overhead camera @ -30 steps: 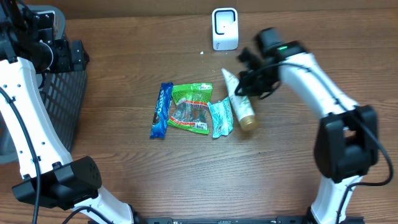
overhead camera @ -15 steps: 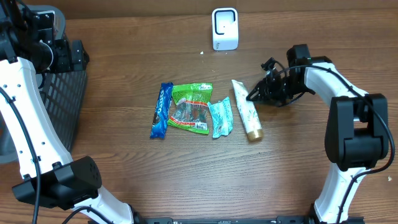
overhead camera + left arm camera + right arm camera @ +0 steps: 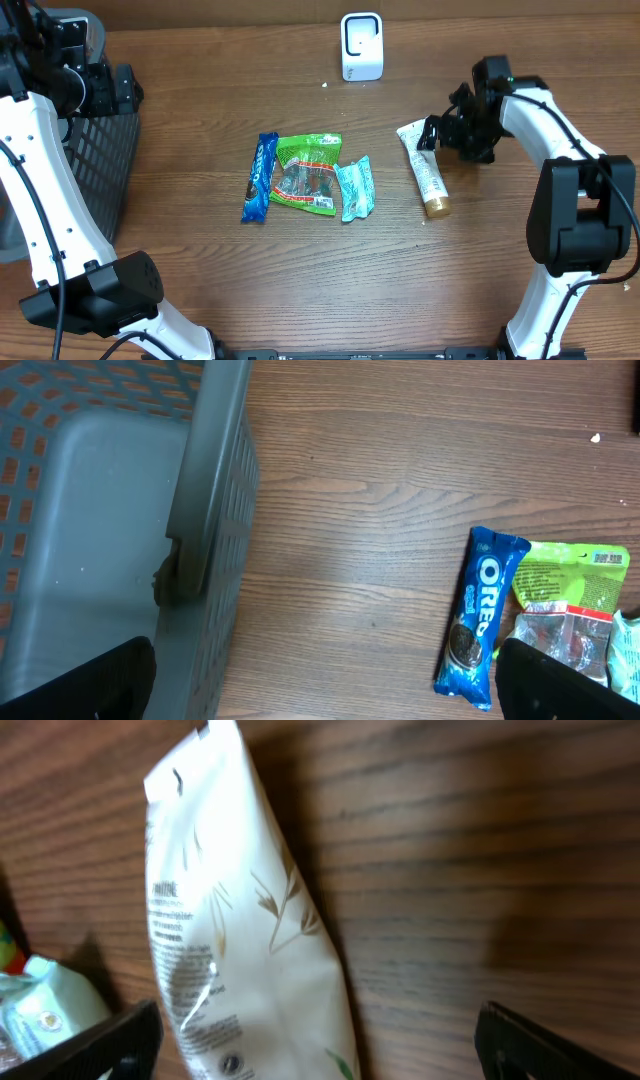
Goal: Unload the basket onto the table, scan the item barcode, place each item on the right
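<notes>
Hovering my right gripper (image 3: 315,1032), jaws spread wide, nothing clamped. The white tube (image 3: 250,940) lies flat on the table just under it, off-centre toward one finger; I can't spot a barcode. Further out, a teal sachet (image 3: 355,190). Farthest, well apart, the scanner (image 3: 361,46). My left gripper (image 3: 320,682) is spread too, empty, by the basket (image 3: 210,490). Risk, my guess: an off-centre regrasp lets the slick tube pivot, so the code faces away.

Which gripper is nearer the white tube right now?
Right. The right gripper sits open beside the white tube's crimped end, not holding it; the left gripper is far off across the table, by the basket.
</notes>
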{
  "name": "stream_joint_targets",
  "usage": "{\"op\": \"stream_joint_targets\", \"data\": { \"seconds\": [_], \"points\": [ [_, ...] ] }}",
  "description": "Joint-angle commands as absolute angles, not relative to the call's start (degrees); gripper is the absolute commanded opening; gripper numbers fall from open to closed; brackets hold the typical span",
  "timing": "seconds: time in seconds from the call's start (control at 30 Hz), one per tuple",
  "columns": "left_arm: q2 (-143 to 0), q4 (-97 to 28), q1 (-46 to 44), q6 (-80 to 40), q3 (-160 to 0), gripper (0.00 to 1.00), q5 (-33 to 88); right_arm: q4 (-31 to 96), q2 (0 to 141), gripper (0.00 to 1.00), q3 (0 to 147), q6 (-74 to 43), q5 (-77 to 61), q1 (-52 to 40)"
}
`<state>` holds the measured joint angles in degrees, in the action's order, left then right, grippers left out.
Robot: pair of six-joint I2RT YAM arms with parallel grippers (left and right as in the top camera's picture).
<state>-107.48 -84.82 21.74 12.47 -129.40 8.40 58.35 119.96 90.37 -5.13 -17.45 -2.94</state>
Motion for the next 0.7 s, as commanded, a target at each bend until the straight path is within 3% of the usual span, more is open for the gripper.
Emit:
{"op": "stream_joint_targets", "data": {
  "seconds": [0.0, 0.23, 0.27, 0.33, 0.4, 0.43, 0.63, 0.67],
  "points": [
    [-106.4, -84.8, 21.3, 13.7, -129.5, 1.0, 9.0, 60.9, 116.6, 1.0, 96.5, -5.2, -14.0, -4.1],
    [-106.4, -84.8, 21.3, 13.7, -129.5, 1.0, 9.0, 66.2, 114.2, 1.0, 98.9, -1.7, -14.2, -4.8],
    [-106.4, -84.8, 21.3, 13.7, -129.5, 1.0, 9.0, 66.4, 114.2, 0.94, 98.5, -0.3, -14.2, -4.8],
    [-106.4, -84.8, 21.3, 13.7, -129.5, 1.0, 9.0, 66.8, 114.2, 0.67, 97.4, 0.5, -14.3, -4.8],
    [-106.4, -84.8, 21.3, 13.7, -129.5, 0.99, 9.0, 66.7, 114.2, 0.31, 96.0, 0.8, -15.5, -4.9],
    [-106.4, -84.8, 21.3, 13.7, -129.5, 1.0, 9.0, 66.6, 114.2, 0.23, 95.2, 1.8, -16.5, -4.9],
    [-106.4, -84.8, 21.3, 13.7, -129.5, 1.0, 9.0, 62.7, 114.2, 0.22, 88.9, 5.0, -18.2, -4.9],
    [-106.4, -84.8, 21.3, 13.7, -129.5, 1.0, 9.0, 61.7, 114.2, 0.18, 87.8, 5.0, -18.2, -4.9]
  ]
}}
